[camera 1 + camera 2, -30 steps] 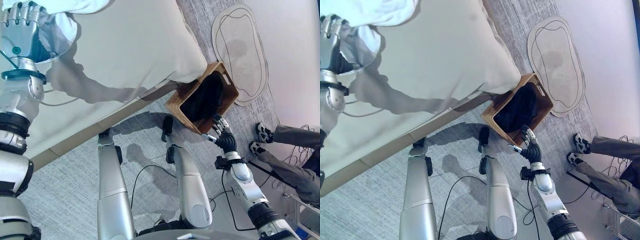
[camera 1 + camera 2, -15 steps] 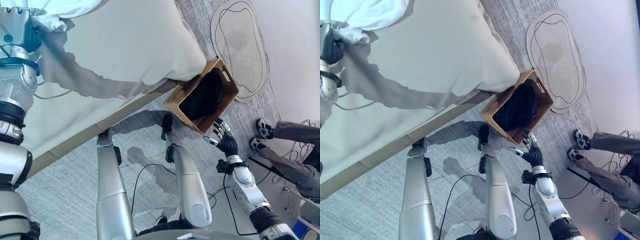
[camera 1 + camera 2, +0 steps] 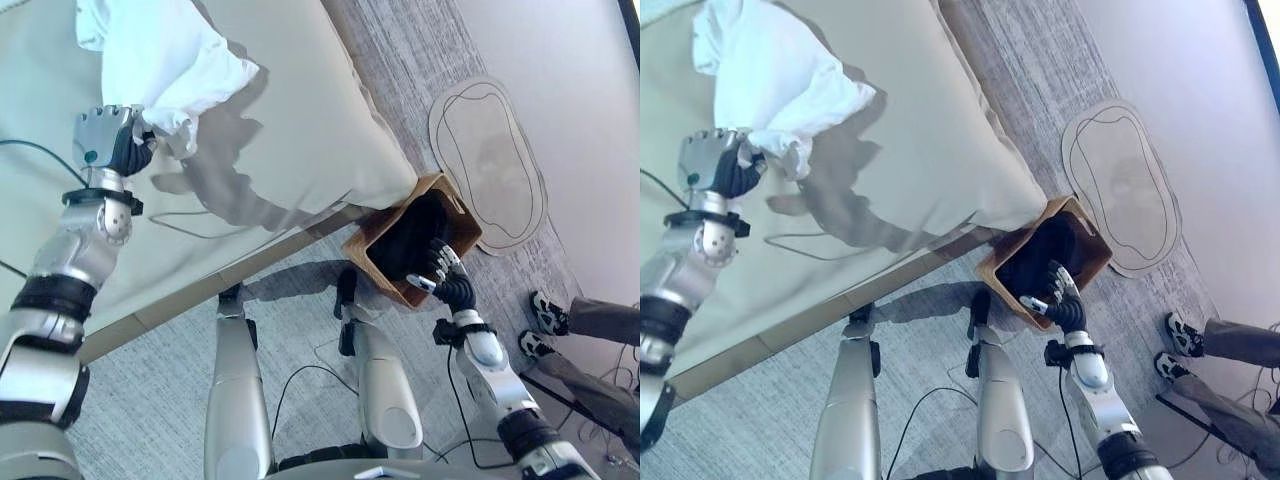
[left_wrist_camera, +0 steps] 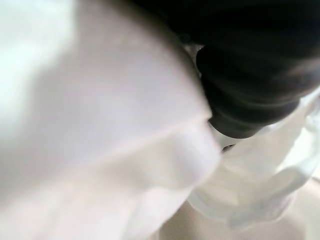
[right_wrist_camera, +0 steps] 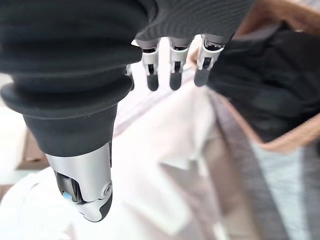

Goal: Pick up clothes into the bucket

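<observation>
A white garment lies bunched on the pale bed, and my left hand is curled into its lower edge. The left wrist view shows the white cloth pressed close against the hand's dark cover. A woven basket stands on the floor at the bed's corner with a dark garment inside. My right hand hovers at the basket's near rim, open, holding nothing. In the right wrist view its fingers point down the picture, with the basket to their right.
A pale oval rug lies on the grey carpet beyond the basket. A person's shoes and legs are at the right, close to my right arm. The bed's edge runs diagonally across the floor.
The camera has shifted. My left hand has risen a little and closed on the white garment. My right hand has moved closer to the basket's rim.
</observation>
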Motion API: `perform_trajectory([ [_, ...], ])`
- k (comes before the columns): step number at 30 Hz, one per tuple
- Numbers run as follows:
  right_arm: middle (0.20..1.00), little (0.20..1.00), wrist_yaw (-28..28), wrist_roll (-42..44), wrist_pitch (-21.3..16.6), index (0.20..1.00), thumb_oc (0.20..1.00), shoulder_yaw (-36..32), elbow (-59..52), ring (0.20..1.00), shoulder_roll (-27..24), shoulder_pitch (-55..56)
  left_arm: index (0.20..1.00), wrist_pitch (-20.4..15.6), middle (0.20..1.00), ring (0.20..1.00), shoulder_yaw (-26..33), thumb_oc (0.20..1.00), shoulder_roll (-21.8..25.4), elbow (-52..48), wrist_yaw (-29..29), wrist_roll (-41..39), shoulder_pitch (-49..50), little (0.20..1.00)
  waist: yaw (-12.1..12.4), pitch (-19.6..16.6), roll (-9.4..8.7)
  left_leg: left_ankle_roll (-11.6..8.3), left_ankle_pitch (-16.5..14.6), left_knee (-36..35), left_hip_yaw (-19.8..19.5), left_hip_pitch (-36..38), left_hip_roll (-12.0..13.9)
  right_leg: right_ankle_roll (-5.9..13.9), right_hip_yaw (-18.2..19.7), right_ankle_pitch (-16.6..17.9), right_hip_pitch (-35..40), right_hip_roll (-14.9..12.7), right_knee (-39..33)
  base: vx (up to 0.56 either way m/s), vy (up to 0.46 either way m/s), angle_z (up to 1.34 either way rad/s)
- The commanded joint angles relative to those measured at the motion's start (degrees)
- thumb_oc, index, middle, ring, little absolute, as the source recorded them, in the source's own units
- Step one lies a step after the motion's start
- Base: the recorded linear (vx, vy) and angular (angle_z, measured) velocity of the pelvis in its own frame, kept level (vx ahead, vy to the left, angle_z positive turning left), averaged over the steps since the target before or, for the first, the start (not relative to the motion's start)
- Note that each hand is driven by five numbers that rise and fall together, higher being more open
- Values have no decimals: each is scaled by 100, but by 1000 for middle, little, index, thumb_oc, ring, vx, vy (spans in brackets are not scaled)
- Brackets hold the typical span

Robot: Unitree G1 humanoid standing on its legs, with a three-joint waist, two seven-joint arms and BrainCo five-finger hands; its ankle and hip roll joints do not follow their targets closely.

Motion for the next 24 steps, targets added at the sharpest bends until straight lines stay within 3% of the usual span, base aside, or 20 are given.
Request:
perform_trajectory([
  [1,1000,1000,-211,-413,-6,1000,1000,-527,131,1000,-166,-78,200,-418,200,200,360,200,-438,-285,-119,-110,327,200,155,-525,345,169,189,-301,20,309,-58,189,-142,-138,745,-253,143,75,-23,11],
  [5,1000,1000,-211,-550,80,1000,1000,-546,257,1000,-194,-267,200,-622,200,200,562,200,-810,-941,-323,-350,781,200,244,-652,467,168,313,-625,-32,746,-64,160,-194,-88,1123,-217,-108,41,-31,18],
  [7,1000,1000,-205,-961,158,1000,1000,-459,313,1000,-271,-454,200,-952,200,200,770,200,-1054,-1649,-595,-846,1072,200,345,-822,564,139,361,-906,-27,1112,20,140,-210,-92,1410,-133,-316,39,-61,15],
  [11,1000,1000,-161,-1370,197,1000,1000,-236,279,1000,-410,-646,200,-1176,200,200,814,200,-1149,-2170,-857,-1326,1238,200,365,-1007,642,102,574,-1295,-3,1386,128,138,-248,35,1587,-70,-583,15,-38,1],
  [14,1000,1000,-31,-1732,239,1000,1000,63,154,1000,-527,-771,200,-1401,200,200,782,200,-1119,-2773,-1160,-1934,1261,200,389,-1230,720,6,811,-1789,50,1675,221,150,-314,96,1789,11,-826,24,-46,-2],
  [17,1000,1000,158,-2546,306,1000,1000,575,-115,1000,-776,-1040,200,-1653,200,200,595,200,-1361,-3281,-1660,-3125,1141,200,402,-1486,782,-64,910,-2079,143,1997,272,149,-393,138,2075,69,-1067,36,-49,-5],
  [24,1000,1000,460,-2726,304,1000,1000,1391,-333,1000,-567,-1759,200,-1530,200,200,38,200,-1865,-3609,-2228,-4141,757,200,430,-1822,867,-36,726,-2009,311,2468,295,111,-269,148,2480,113,-1261,59,-27,-9],
])
